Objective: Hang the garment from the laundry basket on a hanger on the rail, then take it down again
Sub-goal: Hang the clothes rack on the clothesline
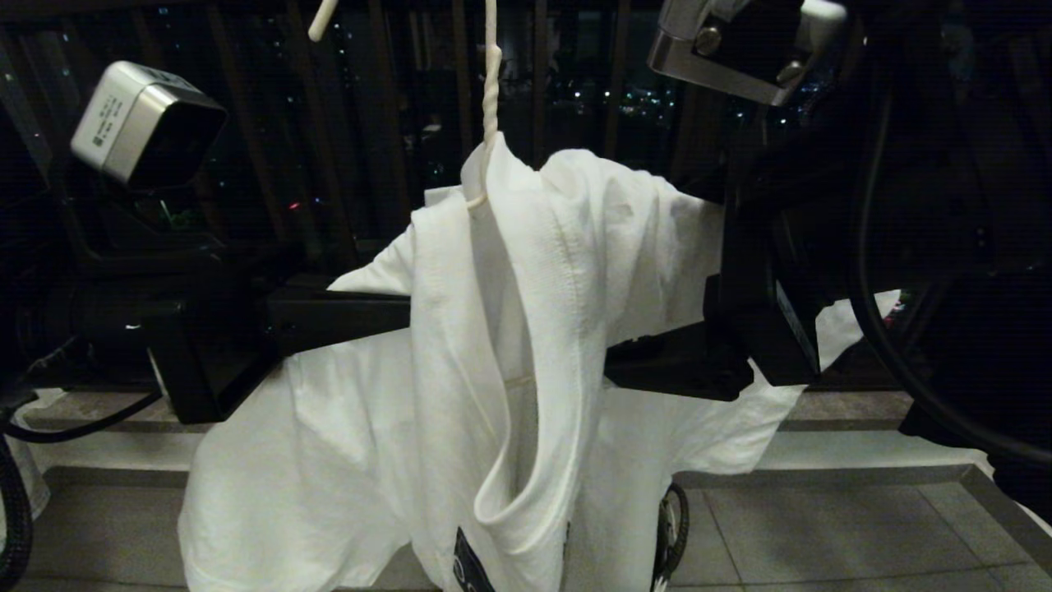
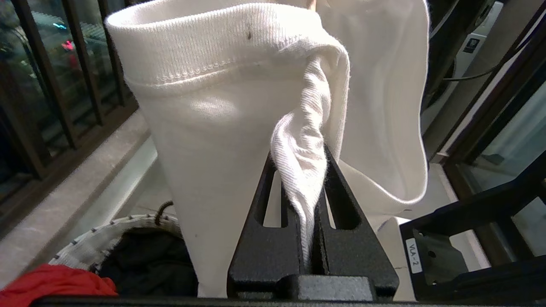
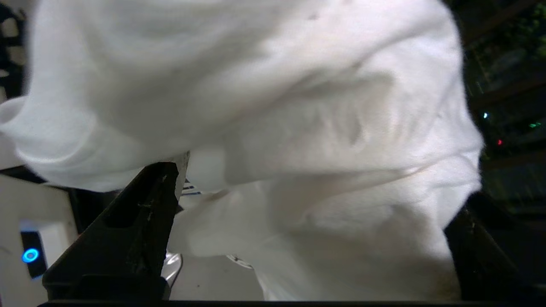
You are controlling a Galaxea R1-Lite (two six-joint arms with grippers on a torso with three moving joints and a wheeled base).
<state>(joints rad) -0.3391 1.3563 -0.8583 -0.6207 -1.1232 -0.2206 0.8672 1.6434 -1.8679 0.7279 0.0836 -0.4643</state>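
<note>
The white T-shirt (image 1: 460, 386) hangs bunched on the off-white wire hanger (image 1: 491, 90), whose twisted neck rises straight up out of the collar in front of the dark balcony bars (image 1: 386, 123). The cloth sags in heavy folds below the hanger neck, the neckline drooping into a long open loop, and a corner of the dark blue chest print (image 1: 472, 563) peeks out at the lowest edge of the shirt.

The left gripper (image 2: 309, 179) comes in level from the left of the hanger neck, and its fingers (image 2: 264, 243) are pressed together on a twisted fold of the ribbed collar (image 2: 305, 170), the cloth running down between them. Past that pinch, the collar band (image 2: 213, 47) stands up in a broad curve.

The right gripper (image 3: 307, 238) reaches in from the right of the hanger neck, its jaws spread wide with the shirt's cloth (image 3: 273, 106) billowing between and over them; I can't see them pinching anything. One dark finger (image 3: 128, 230) stands clear at the edge of the fabric.

Down beneath the hanger, under the shirt's hem, sits the woven laundry basket (image 2: 106, 234), its pale rim and a dark loop handle (image 2: 164, 211) showing, with a red cloth (image 2: 55, 283) and something dark (image 2: 145, 260) lying inside. The grey tiled floor (image 1: 822, 534) runs beneath it all.
</note>
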